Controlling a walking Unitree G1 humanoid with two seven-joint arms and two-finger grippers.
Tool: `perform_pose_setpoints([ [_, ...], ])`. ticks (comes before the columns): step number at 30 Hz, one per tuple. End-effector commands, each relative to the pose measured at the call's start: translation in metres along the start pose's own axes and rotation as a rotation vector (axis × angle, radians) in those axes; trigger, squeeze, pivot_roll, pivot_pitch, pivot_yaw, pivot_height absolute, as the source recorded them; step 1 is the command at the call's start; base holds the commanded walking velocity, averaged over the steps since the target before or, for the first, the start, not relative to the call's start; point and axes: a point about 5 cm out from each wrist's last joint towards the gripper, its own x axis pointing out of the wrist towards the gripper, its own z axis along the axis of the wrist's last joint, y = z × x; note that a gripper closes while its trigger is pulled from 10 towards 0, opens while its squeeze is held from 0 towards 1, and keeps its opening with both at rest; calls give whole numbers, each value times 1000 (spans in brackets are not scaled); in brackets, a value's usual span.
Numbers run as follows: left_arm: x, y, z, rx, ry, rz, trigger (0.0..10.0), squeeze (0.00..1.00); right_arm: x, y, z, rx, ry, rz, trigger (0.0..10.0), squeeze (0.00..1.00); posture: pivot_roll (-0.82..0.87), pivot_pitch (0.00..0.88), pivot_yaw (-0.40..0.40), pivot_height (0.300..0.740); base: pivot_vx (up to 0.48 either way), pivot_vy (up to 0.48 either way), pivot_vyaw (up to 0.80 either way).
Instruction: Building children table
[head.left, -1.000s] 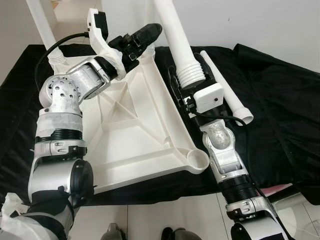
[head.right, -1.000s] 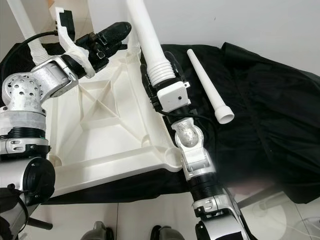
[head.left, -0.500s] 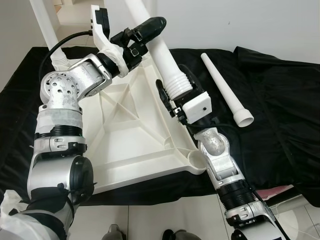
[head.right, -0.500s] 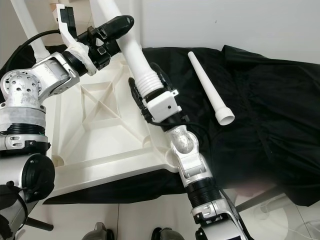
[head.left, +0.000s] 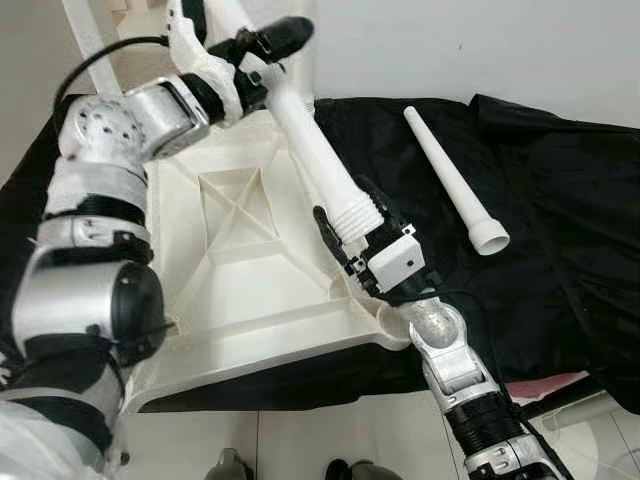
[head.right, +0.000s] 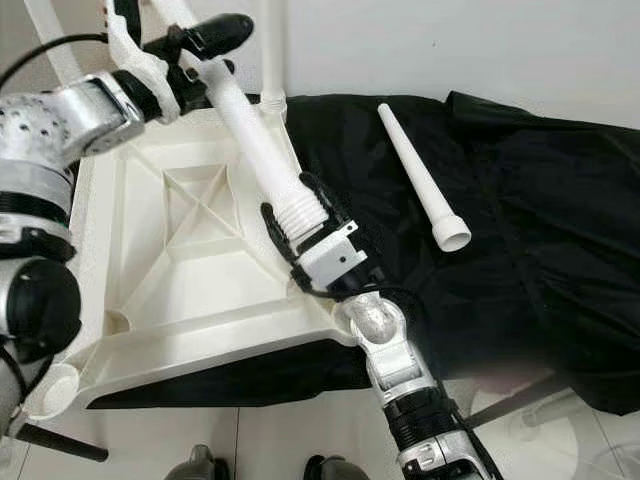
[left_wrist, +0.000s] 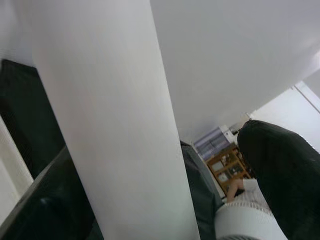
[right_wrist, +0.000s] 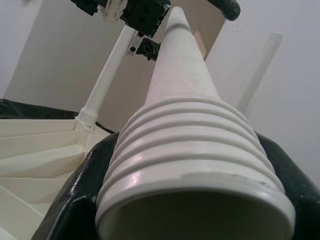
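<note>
One black cloth (head.left: 560, 230) covers the table, and one white tabletop (head.left: 240, 270) lies on it underside up. Four legs are visible. Two stand screwed in at the far corners, cut off above. One leg (head.left: 455, 180) lies loose on the cloth. One leg (head.left: 320, 170) slants over the tabletop's right edge. The right gripper (head.left: 355, 235) is clamped on its ribbed end and the left gripper (head.left: 262, 45) is open round its upper part.

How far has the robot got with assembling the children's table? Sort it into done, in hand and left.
Done: two legs stand in the far corners of the upturned tabletop. In hand: the right gripper holds a third leg, not yet seated. Left: the near corner socket and the leg on the black cloth.
</note>
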Motion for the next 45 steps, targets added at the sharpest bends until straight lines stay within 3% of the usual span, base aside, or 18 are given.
perform_pose_setpoints([
  [1,-2,-20,10,41,-17,-360,8627,0,-4,4,-5,-6,28,31,10000,0,-47,81,17,740,0,0,0],
  [3,-2,-18,13,48,-20,-343,8627,0,-4,3,-5,-8,29,30,10000,0,-47,81,17,740,0,0,0],
  [4,-2,-17,15,33,-35,-331,0,0,-4,3,-5,-10,30,26,10000,0,-49,82,19,740,0,0,0],
  [20,-2,-4,15,19,-38,-270,0,0,-2,2,-5,25,23,-27,10000,0,-44,86,6,740,0,0,0],
  [22,-2,-2,16,13,-47,-256,0,0,-2,2,-5,38,23,-41,10000,39,-44,86,5,740,0,0,0],
  [23,-2,-2,17,15,-53,-249,0,0,-2,1,-5,61,27,-56,10000,1000,-45,88,4,740,0,0,0],
  [26,-2,0,18,24,-60,-217,0,0,-2,-1,-6,101,32,-84,10000,1000,-45,88,3,740,0,0,0],
  [27,-2,1,19,29,-62,-201,9255,0,-3,-1,-6,112,33,-92,10000,1000,-44,90,3,740,0,0,0],
  [28,-1,3,20,59,-65,-168,10000,0,-3,-5,-8,141,48,-135,10000,1000,-45,91,1,740,0,0,0],
  [33,-2,8,26,161,-84,-66,10000,0,-9,-15,-20,229,133,-225,10000,1000,-48,95,1,740,0,0,0],
  [34,-2,9,28,196,-93,-45,10000,0,-11,-18,-24,245,165,-250,10000,0,-50,96,0,740,0,0,0],
  [35,-2,9,28,196,-93,-45,10000,0,-11,-18,-24,245,165,-250,10000,0,-50,96,0,740,0,0,0],
  [38,-1,8,32,338,-111,13,10000,0,-14,-20,-31,259,240,-266,10000,0,-56,96,1,740,0,0,0],
  [41,0,7,33,335,-118,17,10000,0,-15,-19,-35,283,276,-262,10000,0,-57,96,1,740,0,0,0],
  [42,2,5,33,388,-133,48,10000,0,-17,-16,-39,283,328,-248,10000,0,-59,98,-4,740,0,0,0],
  [45,4,4,33,448,-144,81,10000,0,-18,-13,-40,295,351,-226,10000,0,-61,97,-9,740,0,0,0],
])
